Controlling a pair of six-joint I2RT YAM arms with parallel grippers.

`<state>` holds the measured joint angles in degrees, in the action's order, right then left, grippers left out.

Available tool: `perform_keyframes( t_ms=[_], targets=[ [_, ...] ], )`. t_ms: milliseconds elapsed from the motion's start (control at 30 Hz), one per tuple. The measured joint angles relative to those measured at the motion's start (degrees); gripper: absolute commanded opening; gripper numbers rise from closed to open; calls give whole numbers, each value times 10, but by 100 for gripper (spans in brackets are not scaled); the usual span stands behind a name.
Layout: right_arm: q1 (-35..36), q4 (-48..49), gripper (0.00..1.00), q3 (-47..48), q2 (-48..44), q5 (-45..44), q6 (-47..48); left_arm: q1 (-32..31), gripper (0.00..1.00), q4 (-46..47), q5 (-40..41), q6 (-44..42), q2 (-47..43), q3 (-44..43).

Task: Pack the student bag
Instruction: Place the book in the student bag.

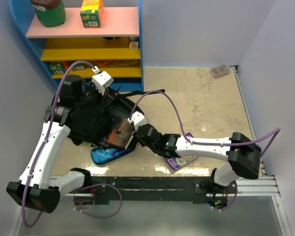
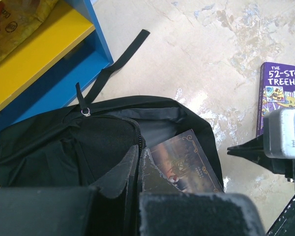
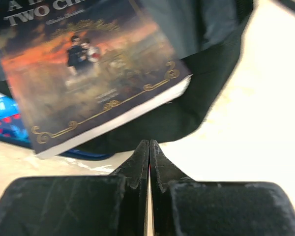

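The student bag (image 1: 86, 123) is a black backpack lying at the left of the table, its zip opening facing right. My left gripper (image 2: 137, 160) is shut on the zip edge of the bag (image 2: 64, 142) and holds the opening up. A dark book with an orange-brown cover (image 1: 119, 133) sticks halfway out of the opening; it also shows in the left wrist view (image 2: 189, 160) and the right wrist view (image 3: 88, 73). My right gripper (image 3: 148, 146) is shut and empty, just off the book's near corner, over the bag's lower lip (image 3: 187, 113).
A blue pencil case (image 1: 108, 153) lies against the bag's near side. A purple Treehouse book (image 1: 181, 160) lies under the right arm and shows in the left wrist view (image 2: 282, 93). A blue shelf unit (image 1: 88, 44) stands behind the bag. A small packet (image 1: 220, 71) lies at the far right.
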<state>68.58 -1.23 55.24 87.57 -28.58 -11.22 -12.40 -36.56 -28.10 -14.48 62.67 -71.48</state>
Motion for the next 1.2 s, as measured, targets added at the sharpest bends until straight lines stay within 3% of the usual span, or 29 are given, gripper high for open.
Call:
perform_keyframes(
  t_ms=[367, 867, 967, 1000, 1033, 1133, 1200],
  targets=[
    [-4, 16, 0, 39, 106, 63, -58, 0, 0, 1, 0, 4, 0, 0],
    [-75, 23, 0, 268, 277, 76, -59, 1, 0, -11, 10, -2, 0, 0],
    [-82, 36, 2, 274, 279, 85, -61, 3, 0, -10, 15, -6, 0, 0],
    [-82, 41, 15, 271, 276, 88, -64, 3, 0, -10, 16, -8, 0, 0],
    [-82, 45, 42, 263, 271, 93, -69, 3, 0, -10, 17, -12, -1, 0],
    [-80, 52, 67, 234, 247, 103, -94, 3, 0, -9, 18, -16, -3, 5],
    [-79, 54, 69, 217, 231, 104, -110, 3, 0, -8, 17, -16, -4, 13]
  ],
)
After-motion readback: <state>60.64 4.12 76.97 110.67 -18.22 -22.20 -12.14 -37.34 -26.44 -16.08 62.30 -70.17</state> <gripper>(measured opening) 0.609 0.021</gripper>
